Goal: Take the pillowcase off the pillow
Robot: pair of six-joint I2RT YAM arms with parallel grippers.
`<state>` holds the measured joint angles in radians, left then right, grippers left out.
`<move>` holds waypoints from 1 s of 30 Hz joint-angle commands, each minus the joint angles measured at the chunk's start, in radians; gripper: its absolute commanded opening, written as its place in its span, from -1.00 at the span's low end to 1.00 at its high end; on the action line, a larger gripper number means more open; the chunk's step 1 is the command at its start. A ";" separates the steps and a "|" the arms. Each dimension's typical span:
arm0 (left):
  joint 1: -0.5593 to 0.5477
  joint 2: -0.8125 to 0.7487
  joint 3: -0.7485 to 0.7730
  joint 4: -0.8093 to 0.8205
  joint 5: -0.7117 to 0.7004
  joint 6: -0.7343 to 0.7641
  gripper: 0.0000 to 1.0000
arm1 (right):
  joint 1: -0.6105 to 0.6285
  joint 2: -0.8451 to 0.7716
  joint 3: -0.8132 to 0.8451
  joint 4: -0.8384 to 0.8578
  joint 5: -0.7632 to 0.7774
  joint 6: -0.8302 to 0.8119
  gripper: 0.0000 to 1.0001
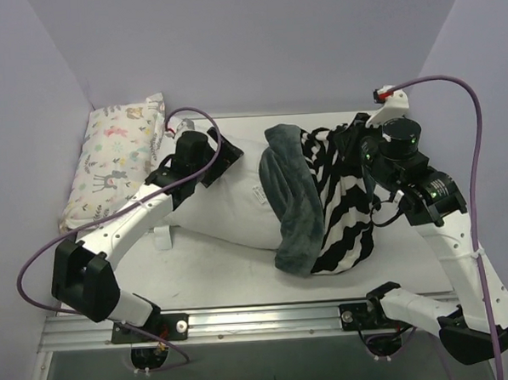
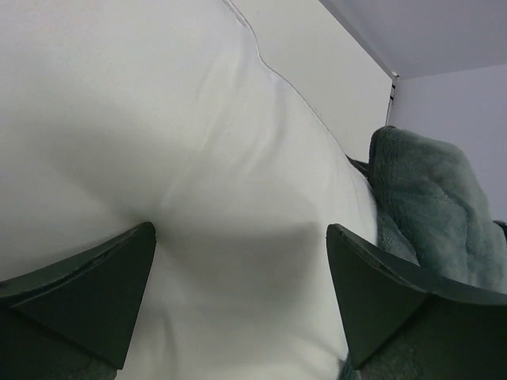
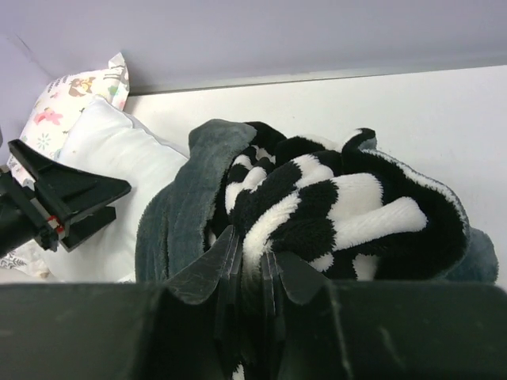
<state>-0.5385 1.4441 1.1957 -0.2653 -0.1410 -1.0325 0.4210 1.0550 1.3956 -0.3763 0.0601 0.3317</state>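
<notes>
The white pillow [image 1: 225,204] lies across the table's middle, and its right end sits inside the pillowcase [image 1: 295,192]. The pillowcase is bunched up, grey-green plush on the left and zebra stripes [image 1: 347,211] turned outward on the right. My left gripper [image 1: 225,162] is open, its fingers [image 2: 95,293] spread wide and pressed onto the pillow [image 2: 198,142]; the plush edge [image 2: 432,206] is just to its right. My right gripper [image 3: 252,261] is shut on a fold of the zebra-striped pillowcase [image 3: 348,206], at that bundle's far right side [image 1: 358,150].
A smaller pastel animal-print pillow [image 1: 116,159] lies against the back-left wall, touching the white pillow's left end; it also shows in the right wrist view [image 3: 75,91]. A metal rail [image 1: 260,313] runs along the table's near edge. Purple cables loop over both arms.
</notes>
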 commanded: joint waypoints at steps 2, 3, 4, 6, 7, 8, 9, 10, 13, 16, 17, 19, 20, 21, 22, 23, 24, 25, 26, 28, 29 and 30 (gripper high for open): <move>0.000 0.103 0.053 -0.005 0.082 -0.124 0.95 | 0.030 -0.038 -0.033 0.175 0.060 -0.026 -1.00; 0.000 0.128 0.041 0.044 0.104 -0.164 0.95 | 0.035 -0.041 -0.044 0.181 0.058 -0.026 -1.00; 0.000 0.174 0.030 0.070 0.124 -0.178 0.95 | 0.039 -0.038 -0.052 0.186 0.058 -0.026 -1.00; -0.015 0.212 -0.005 0.154 0.141 -0.186 0.81 | 0.050 -0.027 -0.055 0.180 0.073 -0.037 -1.00; -0.020 0.235 -0.024 0.185 0.164 -0.186 0.62 | 0.050 -0.024 -0.052 0.172 0.081 -0.045 -1.00; -0.023 0.243 -0.050 0.225 0.185 -0.187 0.39 | 0.048 -0.017 -0.047 0.150 0.092 -0.052 -1.00; -0.023 0.248 -0.095 0.295 0.196 -0.204 0.18 | 0.050 0.003 -0.023 0.130 0.128 -0.068 -1.00; -0.021 0.259 -0.116 0.319 0.205 -0.208 -0.31 | 0.050 0.016 -0.011 0.105 0.147 -0.075 -1.00; -0.023 0.260 -0.145 0.325 0.202 -0.170 -0.99 | 0.045 0.057 0.012 0.031 0.210 -0.085 -0.98; -0.031 0.213 -0.212 0.298 0.166 -0.124 -1.00 | 0.009 0.097 0.026 -0.096 0.311 -0.044 -0.84; -0.037 0.190 -0.247 0.301 0.126 -0.114 -1.00 | -0.019 0.108 0.026 -0.128 0.320 -0.022 -0.77; -0.041 0.116 -0.348 0.319 0.089 -0.100 -1.00 | -0.127 0.135 0.002 -0.192 0.246 0.024 -0.47; -0.044 0.098 -0.373 0.325 0.068 -0.092 -1.00 | -0.152 0.138 -0.010 -0.203 0.222 0.033 -0.28; -0.046 0.082 -0.395 0.334 0.061 -0.080 -1.00 | -0.168 0.138 -0.027 -0.210 0.212 0.035 0.08; -0.046 0.064 -0.419 0.339 0.060 -0.077 -1.00 | -0.166 0.134 -0.039 -0.214 0.213 0.032 0.23; -0.046 0.058 -0.454 0.351 0.063 -0.074 -1.00 | -0.165 0.129 -0.056 -0.219 0.213 0.036 0.34; -0.048 0.055 -0.473 0.366 0.063 -0.070 -1.00 | -0.157 0.117 -0.061 -0.223 0.213 0.038 0.54; -0.052 0.050 -0.487 0.376 0.063 -0.072 -1.00 | -0.150 0.112 -0.064 -0.226 0.211 0.036 0.61; -0.055 0.052 -0.499 0.403 0.064 -0.074 -1.00 | -0.125 0.109 -0.064 -0.228 0.214 0.035 0.68; -0.067 0.056 -0.527 0.419 0.063 -0.075 -1.00 | -0.091 0.117 -0.050 -0.211 0.169 0.014 0.81; -0.071 0.059 -0.528 0.432 0.058 -0.075 -1.00 | -0.038 0.131 -0.041 -0.208 0.114 -0.017 0.84; -0.077 0.062 -0.528 0.436 0.055 -0.075 -1.00 | -0.010 0.181 -0.003 -0.208 0.097 -0.035 0.90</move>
<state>-0.5896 1.4597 0.7357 0.3397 -0.0856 -1.1687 0.3305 1.1965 1.3407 -0.5884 0.2417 0.3435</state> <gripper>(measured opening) 0.011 0.927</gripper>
